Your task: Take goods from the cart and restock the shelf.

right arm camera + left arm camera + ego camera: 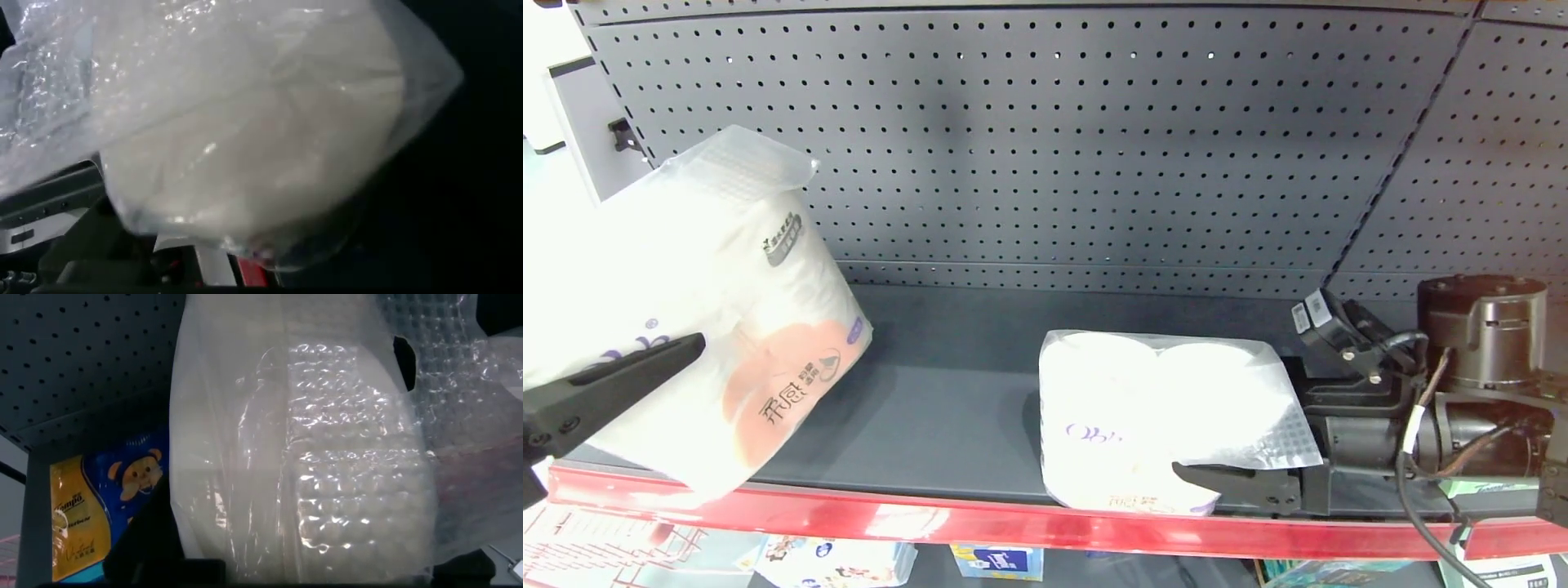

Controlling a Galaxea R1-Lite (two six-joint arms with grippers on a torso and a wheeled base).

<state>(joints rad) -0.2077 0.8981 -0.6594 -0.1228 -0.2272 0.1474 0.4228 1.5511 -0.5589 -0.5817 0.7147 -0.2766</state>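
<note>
Left hand (674,355) clamps tilted pack (727,294), raised over the shelf (947,408) at its front-left edge. Right hand (1229,420), level, is open at second pack (1127,400) lying at the shelf front.

Grey pegboard (1045,139) from 9 to 3 o'clock, seam (1405,139) at 2; dark shelf (947,392) at centre; red strip (980,523) along 6; white wall (543,73) at 10, brightly lit.

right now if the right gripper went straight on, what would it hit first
The right gripper touches the lying pack; beyond it, bare shelf, then probably the tilted pack; depth unclear.
</note>
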